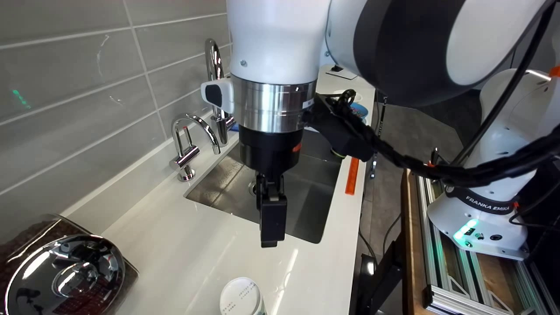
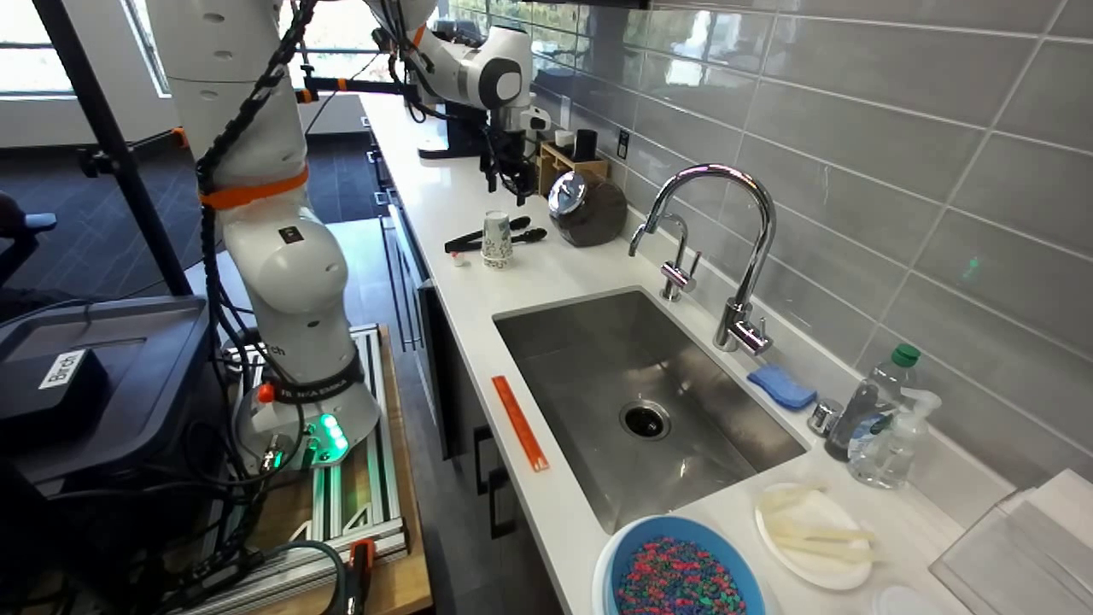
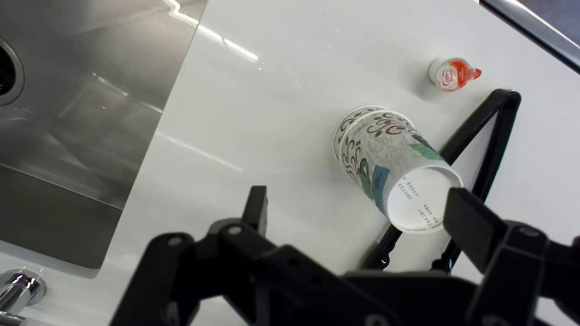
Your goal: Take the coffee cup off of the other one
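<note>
Although the Robotiq gripper point(image 3: 362, 210) is near the patterned white paper coffee cup point(image 3: 395, 155) in the wrist view, it grips nothing: its fingers stand wide apart, with nothing held between them. The coffee cup sits upside down, nested over a matching paper cup point(image 3: 343, 129) whose rim shows just below its own — so the separation is not yet done. In an exterior view the fingertips hang above the white countertop point(image 1: 188, 253), apart from the upturned base of the coffee cup near the bottom edge. Also in an exterior view, the nested pair stands on that countertop in front of black tongs point(image 2: 531, 235). I judge the task at its approach — left to do: line up, close on the coffee cup, draw it off, probably set it aside.
</note>
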